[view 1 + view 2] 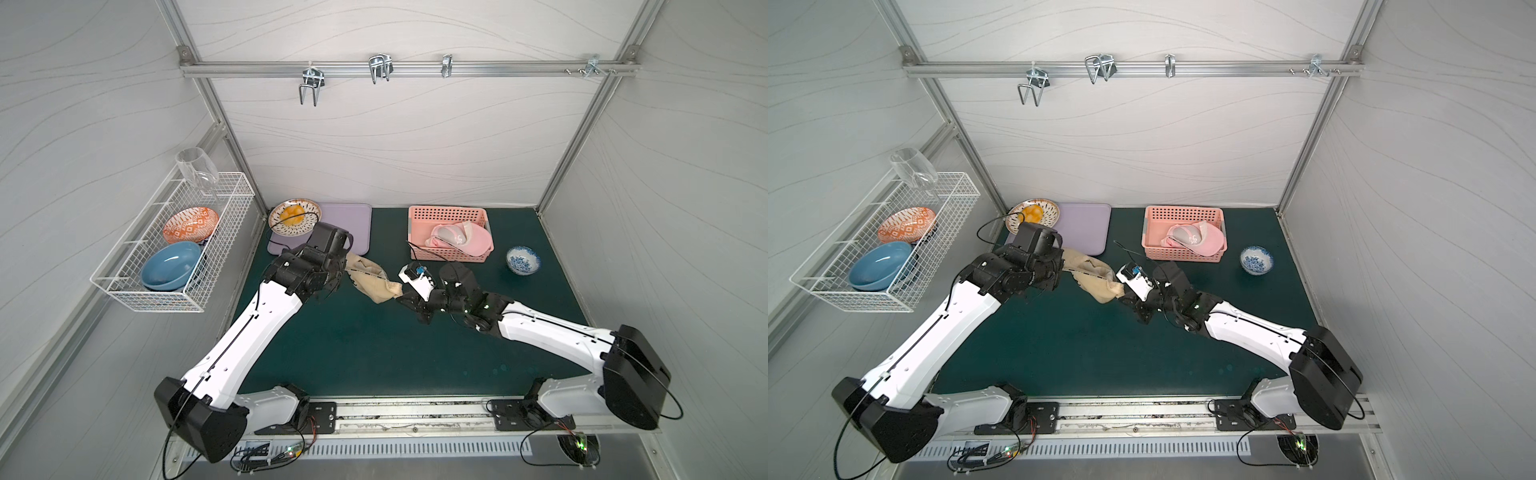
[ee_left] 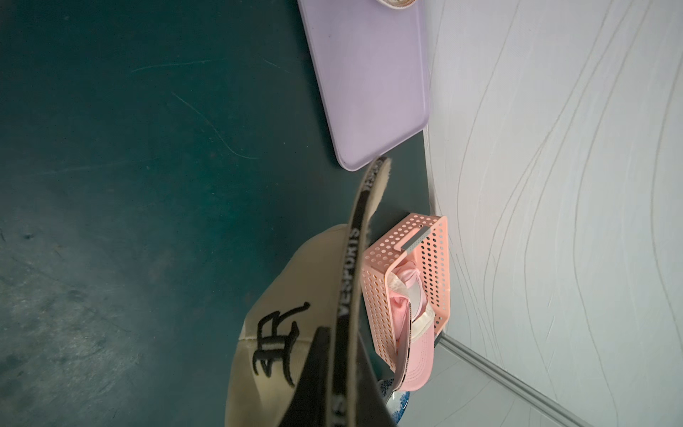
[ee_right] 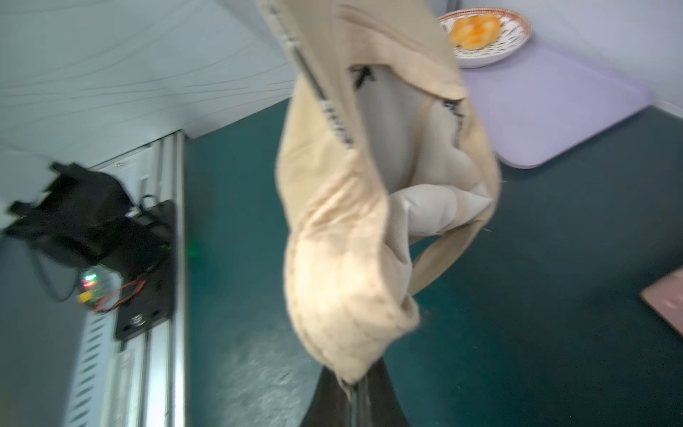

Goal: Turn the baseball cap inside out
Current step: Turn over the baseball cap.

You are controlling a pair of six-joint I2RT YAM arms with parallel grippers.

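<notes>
The beige baseball cap hangs stretched between my two grippers, above the green mat, in both top views. My left gripper is shut on its rim, where a black lettered band runs between the jaws; the black embroidered logo on the cap faces the left wrist camera. My right gripper is shut on a bunched fold of the crown. In the right wrist view the cap shows its pale lining and back strap.
A pink basket holding a pink cap stands behind the right gripper, with a blue-and-white bowl to its right. A lilac tray and a plate of orange food lie behind the left gripper. A wire rack hangs on the left wall.
</notes>
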